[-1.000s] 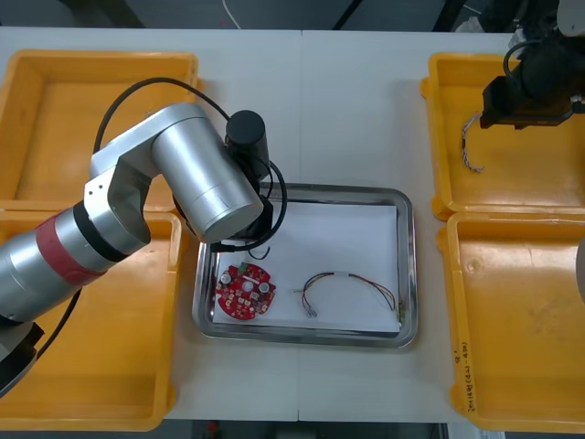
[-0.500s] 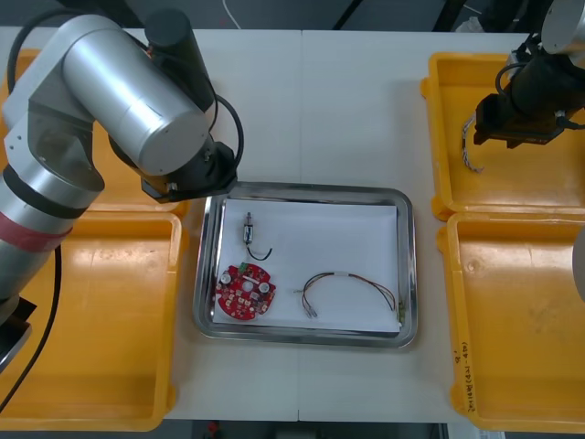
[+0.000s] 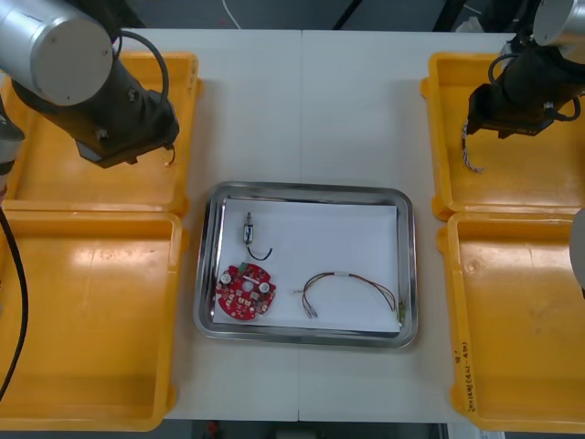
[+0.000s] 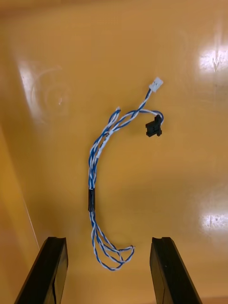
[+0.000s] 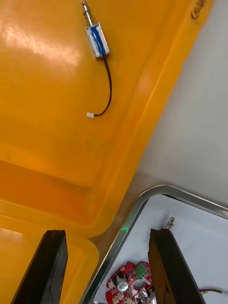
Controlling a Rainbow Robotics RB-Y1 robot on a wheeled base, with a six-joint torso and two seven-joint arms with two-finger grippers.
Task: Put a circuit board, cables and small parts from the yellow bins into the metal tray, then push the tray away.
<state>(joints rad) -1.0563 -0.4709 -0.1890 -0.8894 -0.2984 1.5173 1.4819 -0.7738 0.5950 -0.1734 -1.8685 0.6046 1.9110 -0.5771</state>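
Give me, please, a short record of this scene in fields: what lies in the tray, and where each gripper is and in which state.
tray: metal tray, between the yellow bins, not yet pushed away
in tray: circuit board; red and yellow cable; small metal part with a black cable
left gripper: open, holds nothing, over the far left bin
in far left bin: second small metal part
right gripper: open, over the far right bin
under right gripper: blue and white cable, not gripped
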